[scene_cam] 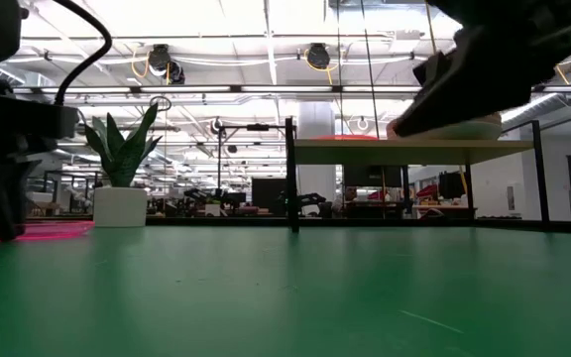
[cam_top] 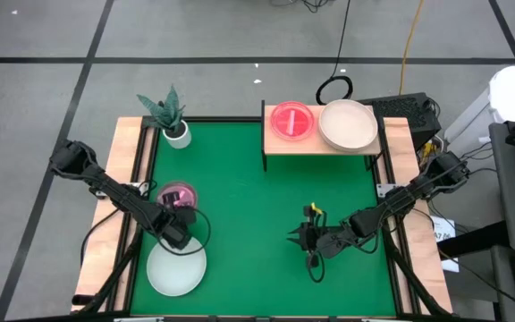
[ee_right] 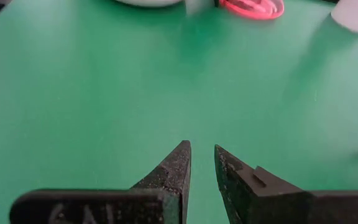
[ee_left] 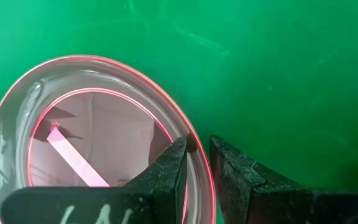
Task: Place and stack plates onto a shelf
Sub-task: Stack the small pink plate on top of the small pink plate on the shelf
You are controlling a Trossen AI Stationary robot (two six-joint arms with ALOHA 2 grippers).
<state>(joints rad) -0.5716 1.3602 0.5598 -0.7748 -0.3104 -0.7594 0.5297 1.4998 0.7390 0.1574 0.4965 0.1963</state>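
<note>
Magenta see-through plate [ee_left: 98,137] near the table's left edge: rigid, slick, likely light. Left gripper [ee_left: 197,162] jaws straddle its rim, the sensible hold. Right gripper [ee_right: 202,168] idle, jaws slightly apart.

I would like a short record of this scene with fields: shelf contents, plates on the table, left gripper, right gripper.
shelf: red see-through plate beside beige plate
table: magenta plate, pale plate
left gripper: fingers astride the magenta plate's rim, a narrow gap between them
right gripper: empty above bare green table, fingers slightly apart
other: potted plant at far left corner
</note>
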